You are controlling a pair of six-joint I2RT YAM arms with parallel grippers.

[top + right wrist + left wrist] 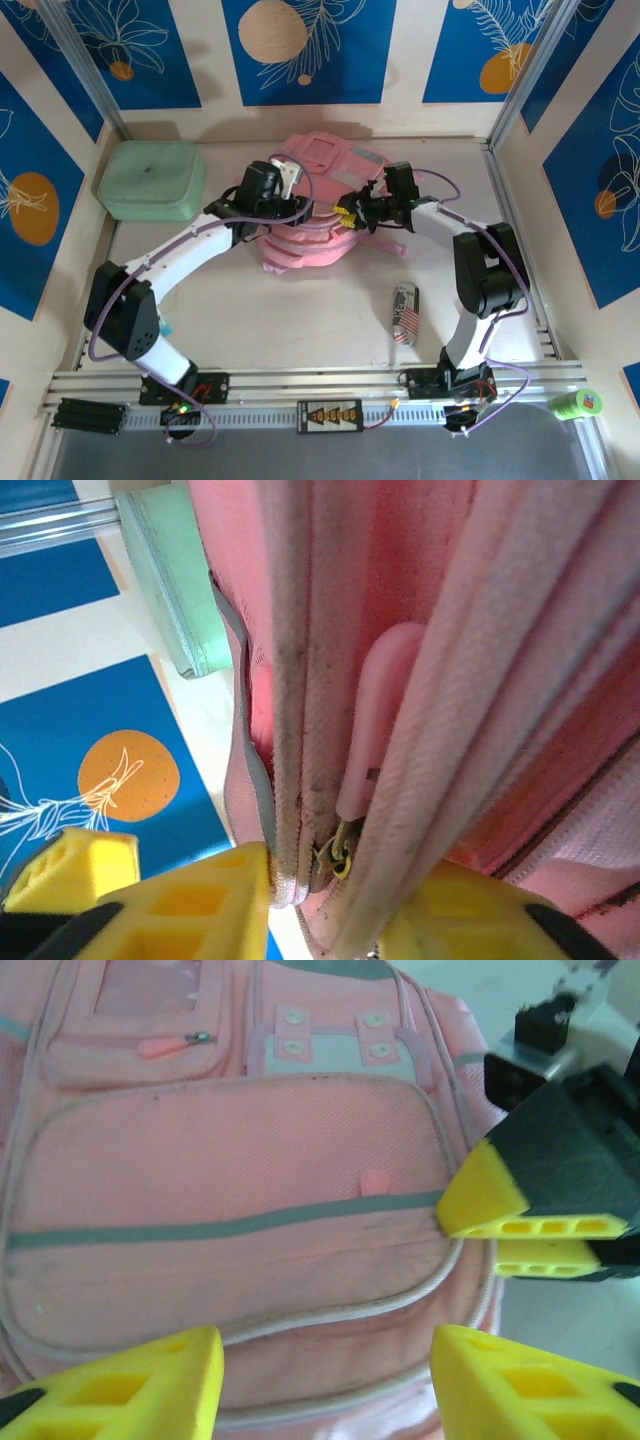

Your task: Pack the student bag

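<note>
The student bag [318,240], a soft pink backpack, lies at the back middle of the table. My left gripper [325,1380] hovers open just above its front pocket [230,1220], with nothing between the yellow fingertips [140,1385]. In the top view the left gripper [295,190] is over the bag's left side. My right gripper [347,214] is at the bag's right edge. There its fingers [190,910] are shut on the bag's piped zip seam [300,780], next to a pink zipper pull [385,710]. The right gripper [510,1245] also appears in the left wrist view, pinching that edge.
A mint green case [150,180] sits at the back left, close to the wall. A flag-patterned can [405,313] lies in front of the bag on the right. A green tape roll [578,403] rests beyond the front rail at the right.
</note>
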